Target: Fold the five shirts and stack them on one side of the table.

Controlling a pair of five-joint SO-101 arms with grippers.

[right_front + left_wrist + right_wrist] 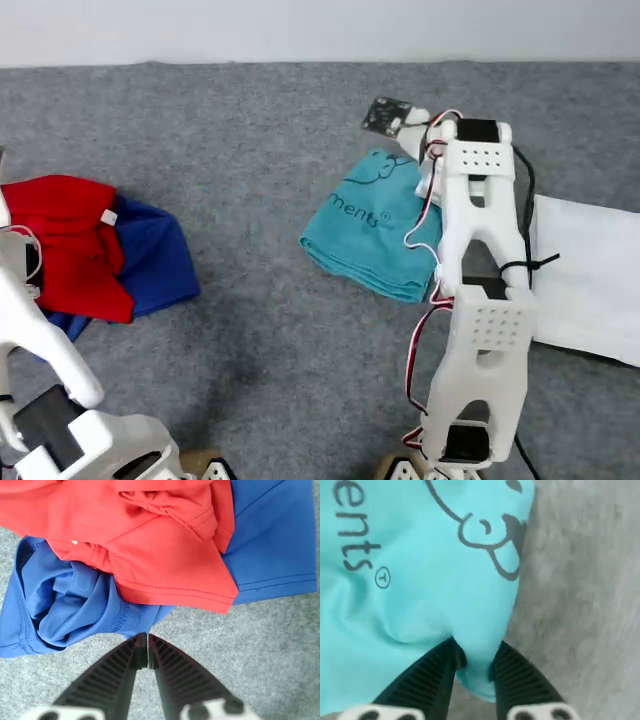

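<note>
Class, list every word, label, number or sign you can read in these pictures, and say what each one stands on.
On the teal shirt: dark lettering, only the tail of a word, the rest lost at the fold; not readable whole.
Beside it: a circled mark, too small to be sure of.
On the red shirt: a white tag, too small to read.
Numbers: none.

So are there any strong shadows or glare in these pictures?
High view: soft, even light, no glare, just a faint dark patch on the grey mat and a thin shadow under the teal shirt. Left wrist view: shade gathers in folds of the blue shirt. Right wrist view: slight shade where the right gripper pinches it.
</note>
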